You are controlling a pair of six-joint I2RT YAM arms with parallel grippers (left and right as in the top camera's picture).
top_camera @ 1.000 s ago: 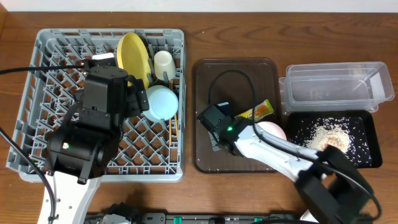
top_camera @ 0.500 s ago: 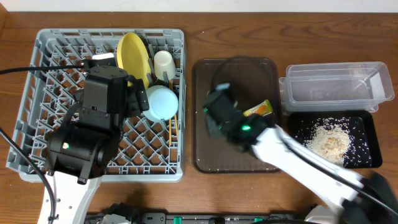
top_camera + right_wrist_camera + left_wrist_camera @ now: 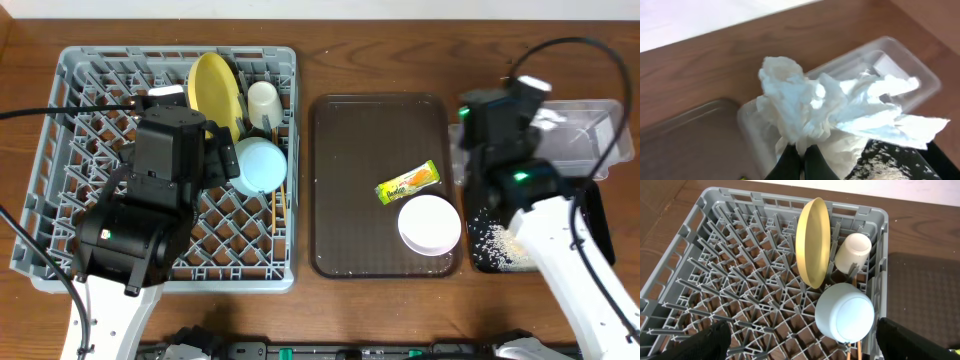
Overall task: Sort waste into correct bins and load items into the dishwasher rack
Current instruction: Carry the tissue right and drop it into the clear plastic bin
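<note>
Right gripper point(image 3: 800, 161) first: its jaws are pressed together on the bottom of the tissue point(image 3: 810, 107), a thin pinch. The crumpled wad stands up toward 12 o'clock from the pinch. A long flat tail stretches out toward 3 o'clock, so its long axis runs roughly left to right in the wrist view. It hangs over the clear tub point(image 3: 910, 65), whose own long axis runs 9 to 3 from overhead. The black tray point(image 3: 940, 162) with the crumbs point(image 3: 885, 160) sits just at the tub's 6 o'clock side.

From overhead the right arm covers the pinch, and only a scrap of white shows near the tub's middle. The wrist camera is what shows the grip.

The overhead camera alone gives me the whole brown serving tray point(image 3: 350, 180) in the middle. On it the snack wrapper point(image 3: 408, 182) lies flat, pointing from 8 o'clock to 2 o'clock. The white bowl point(image 3: 429, 224) is just beside it at 5 o'clock.

Over at 9 o'clock, the left gripper point(image 3: 805, 326) hovers above the rack point(image 3: 80, 55) with jaws spread wide, holding nothing. Its camera shows the yellow plate point(image 3: 812, 242) on edge between pegs, its long line running 12 to 6. The white cup point(image 3: 852, 252) is at its 3 o'clock and the blue bowl point(image 3: 845, 312) below. The chopsticks point(image 3: 277, 210) run 12 to 6 under the bowl, shown at length only from overhead.
</note>
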